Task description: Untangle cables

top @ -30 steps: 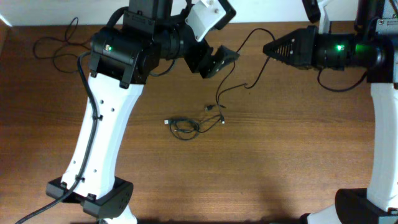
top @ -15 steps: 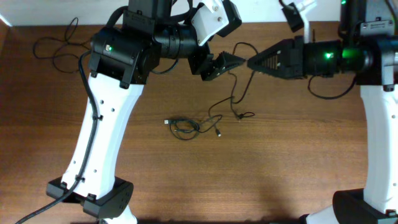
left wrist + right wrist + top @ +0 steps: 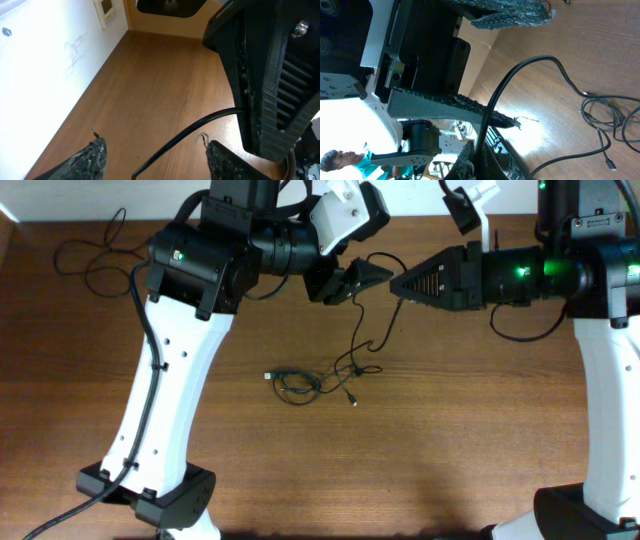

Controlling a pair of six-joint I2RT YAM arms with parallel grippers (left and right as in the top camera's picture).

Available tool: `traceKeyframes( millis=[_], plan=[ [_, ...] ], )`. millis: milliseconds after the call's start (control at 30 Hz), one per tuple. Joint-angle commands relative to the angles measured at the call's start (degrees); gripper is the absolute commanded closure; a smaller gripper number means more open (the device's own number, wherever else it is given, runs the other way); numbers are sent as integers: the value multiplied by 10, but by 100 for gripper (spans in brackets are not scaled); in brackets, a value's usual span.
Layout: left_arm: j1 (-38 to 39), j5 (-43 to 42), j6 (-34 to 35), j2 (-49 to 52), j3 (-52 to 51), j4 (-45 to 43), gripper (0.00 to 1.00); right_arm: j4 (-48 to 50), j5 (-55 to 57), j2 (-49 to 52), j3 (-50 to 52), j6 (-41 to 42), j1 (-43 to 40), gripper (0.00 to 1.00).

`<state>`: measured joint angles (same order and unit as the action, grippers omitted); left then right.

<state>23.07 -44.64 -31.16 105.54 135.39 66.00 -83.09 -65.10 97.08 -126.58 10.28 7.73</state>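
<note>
Right tool point(image 3: 400, 284) clamped shut on a cable point(image 3: 357, 340) trailing to the surface point(image 3: 460, 440). Left tool point(image 3: 157, 152) open, straddling that cable. Coiled bundle point(image 3: 293, 385) lies centre.

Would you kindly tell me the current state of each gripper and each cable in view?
lifted cable: a middle stretch raised, the rest hanging down to the table.
right gripper: shut on lifted cable.
left gripper: open, jaws either side of lifted cable.
coiled bundle: lying tangled on the table.
</note>
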Motion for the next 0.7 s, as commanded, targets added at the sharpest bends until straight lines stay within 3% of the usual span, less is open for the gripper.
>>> traceKeyframes(
  millis=[0, 67, 333, 667],
  plan=[
    [2, -15, -11, 5, 4, 1, 46, -9, -18, 2, -5, -9, 6, 96],
    [2, -41, -44, 5, 4, 10, 48, -10, -18, 2, -5, -9, 10, 96],
    [2, -51, -47, 7, 4, 14, 48, -7, -18, 2, -5, -11, 40, 96],
    [2, -51, -47, 6, 4, 14, 91, -7, -17, 2, -5, -11, 40, 96]
  ],
)
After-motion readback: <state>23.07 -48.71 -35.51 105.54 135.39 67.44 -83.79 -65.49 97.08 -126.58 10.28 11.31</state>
